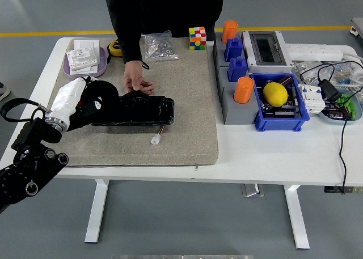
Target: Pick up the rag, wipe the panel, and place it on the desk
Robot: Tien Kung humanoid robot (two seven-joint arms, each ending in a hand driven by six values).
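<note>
As the left hand [93,103] sits at the left middle of the frame, the findings read as follows.

Left hand: fingers curled around the black rag [101,96], bunched in its grasp; exact finger spread hidden by the cloth.
Right hand: not in view.
Panel: the glossy black panel [136,110] lies on the grey mat [187,117], left of centre, long axis running left to right across the frame.
Key relation: rag and hand sit at the panel's left end, apparently touching it; the unwiped length extends to the right of the hand, so a wipe would, in my judgement, travel rightward along the long axis.
Person: a person's hand [136,81] presses on the panel's upper edge near its middle, seemingly steadying it.
Obstruction: that hand stands close to the wiping path; a small white connector [156,139] lies just below the panel's right end.
Surroundings: purple tray [83,72] upper left, bag of hardware [158,46] and colour cube [197,37] at the top, well clear.
</note>
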